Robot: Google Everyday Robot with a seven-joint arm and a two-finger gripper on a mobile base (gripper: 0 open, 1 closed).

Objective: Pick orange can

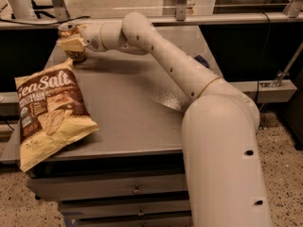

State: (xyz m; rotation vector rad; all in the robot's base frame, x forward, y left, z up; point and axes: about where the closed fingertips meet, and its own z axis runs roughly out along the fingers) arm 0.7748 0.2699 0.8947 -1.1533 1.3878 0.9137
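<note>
The orange can [69, 32] stands upright at the far left corner of the grey table [132, 112]; its silver top rim shows above the gripper. My gripper [71, 44] reaches from the right across the table and sits right at the can, with a pale fingertip [71, 45] in front of the can's body. Most of the can's side is hidden behind the finger. The arm stretches from the lower right to the far left.
A yellow-brown "Sea Salt" chip bag [47, 112] lies on the table's left front, overhanging the edge. A small dark-blue packet [202, 60] peeks out behind the arm at the right. Drawers [137, 190] sit below the tabletop. A rail runs behind the table.
</note>
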